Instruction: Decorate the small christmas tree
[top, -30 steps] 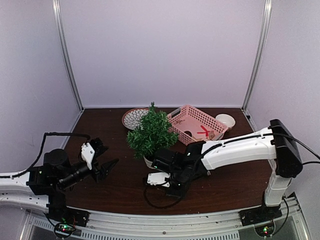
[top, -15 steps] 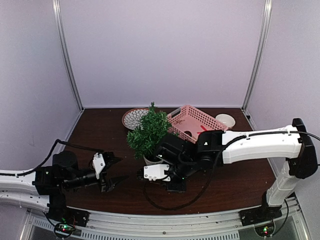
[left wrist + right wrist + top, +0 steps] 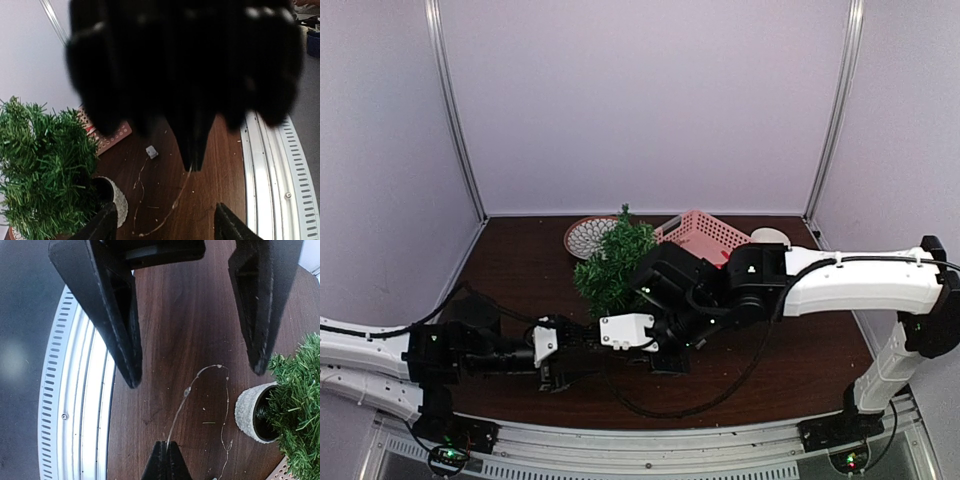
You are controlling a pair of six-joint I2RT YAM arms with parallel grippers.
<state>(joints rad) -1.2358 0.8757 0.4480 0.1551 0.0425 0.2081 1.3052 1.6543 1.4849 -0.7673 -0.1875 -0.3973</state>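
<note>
The small christmas tree (image 3: 615, 262) stands mid-table in a whitish pot (image 3: 247, 412); it also fills the left of the left wrist view (image 3: 40, 165). A thin light-string wire (image 3: 200, 377) lies in loops on the table beside the pot. My right gripper (image 3: 167, 460) is shut on one end of it. In the left wrist view the right gripper (image 3: 192, 160) hangs close and blurred, the wire (image 3: 175, 202) trailing from its tip. My left gripper (image 3: 166, 225) is open, facing the right one, its fingers (image 3: 122, 340) coming at the wire from the side. A small white block (image 3: 151, 151) sits at the wire's far end.
A pink basket (image 3: 705, 235), a patterned plate (image 3: 588, 236) and a white bowl (image 3: 770, 238) stand behind the tree. The metal rail of the table's near edge (image 3: 85, 405) runs just beside both grippers. The right arm's black cable (image 3: 670, 410) hangs in a loop over the front of the table.
My left arm has swung right and low across the table to meet the right gripper, its jaws a little wider. The right arm has shifted left with the wire.
</note>
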